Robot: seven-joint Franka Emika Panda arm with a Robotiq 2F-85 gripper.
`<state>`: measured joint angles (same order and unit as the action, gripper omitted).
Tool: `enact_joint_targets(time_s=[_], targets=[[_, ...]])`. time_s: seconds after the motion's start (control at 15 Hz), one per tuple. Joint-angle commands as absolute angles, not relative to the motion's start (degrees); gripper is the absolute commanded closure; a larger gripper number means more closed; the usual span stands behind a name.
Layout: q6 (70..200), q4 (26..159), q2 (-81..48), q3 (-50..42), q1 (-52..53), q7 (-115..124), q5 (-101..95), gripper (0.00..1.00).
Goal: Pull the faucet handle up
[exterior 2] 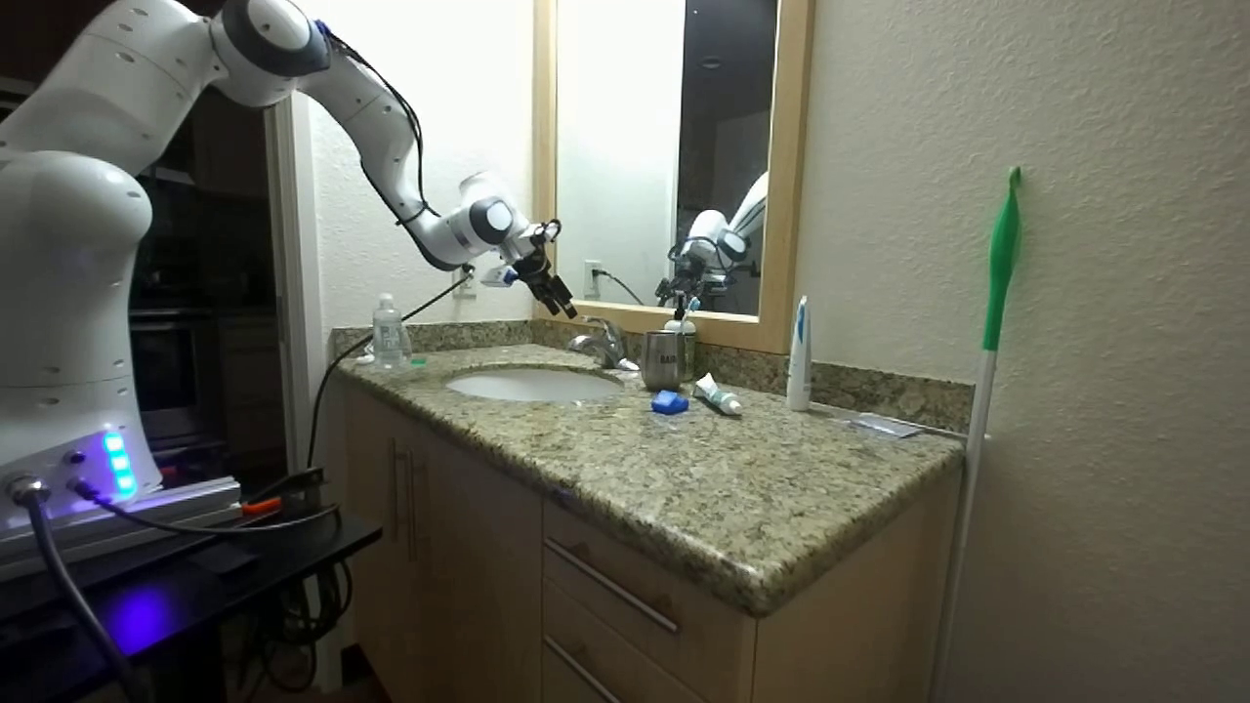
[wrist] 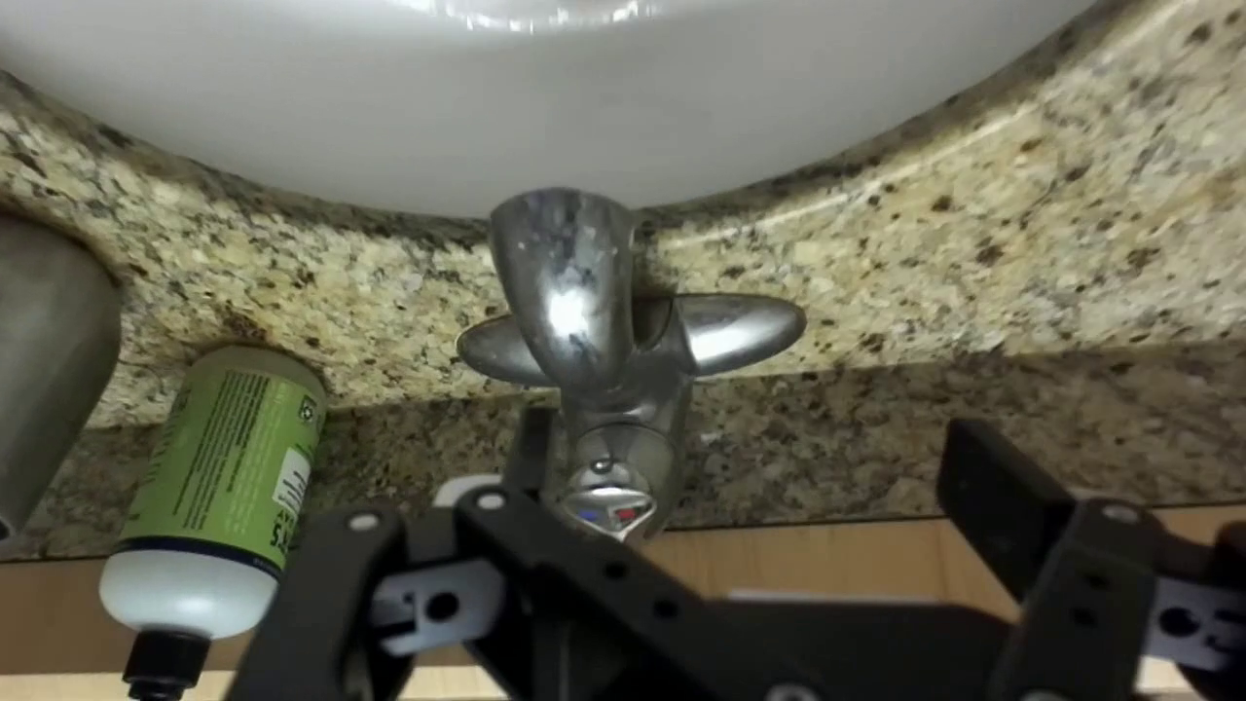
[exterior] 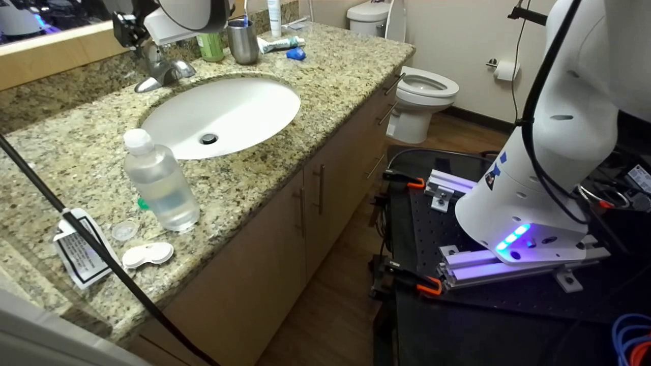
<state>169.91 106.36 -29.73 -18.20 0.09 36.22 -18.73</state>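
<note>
The faucet handle (wrist: 608, 492) is a small silvery lever with blue and red marks, topping the metal faucet (wrist: 565, 292) behind the basin. In the wrist view its lower part is covered by a finger of my gripper (wrist: 759, 462). The gripper is open and empty. One finger overlaps the handle's left side and the other stands well to its right; I cannot tell whether they touch. In an exterior view the gripper (exterior 2: 561, 300) hangs just above and left of the handle (exterior 2: 598, 322). In an exterior view the handle (exterior: 151, 55) is partly hidden below the gripper (exterior: 133, 38).
The white basin (exterior: 244, 101) lies in front of the faucet. A green bottle (wrist: 234, 448) and a metal cup (wrist: 49, 360) stand beside it. The mirror (exterior 2: 625, 146) rises behind. A clear bottle (exterior: 163, 188), toothpaste (exterior 2: 718, 395) and a blue item (exterior 2: 669, 402) are on the granite counter (exterior 2: 684, 469).
</note>
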Motion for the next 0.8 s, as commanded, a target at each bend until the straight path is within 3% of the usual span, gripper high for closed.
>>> enact_joint_targets(time_s=[0.0,0.07,0.13,0.33,0.4,0.73], targets=[[178.0,96.2,-41.5,-24.4,1.8,43.7,-18.4,0.0],[178.6,93.7,-44.2,-26.2,2.3,45.3,-17.9,0.0],[176.7,100.0,-38.2,-22.8,0.9,42.2,-18.6,0.0],[178.2,95.0,-43.5,-25.1,1.4,44.8,-18.5,0.0],[176.6,95.6,-42.3,-23.2,0.5,43.6,-18.5,0.23],[172.5,95.5,-41.0,-22.4,1.7,44.6,-18.1,0.55]])
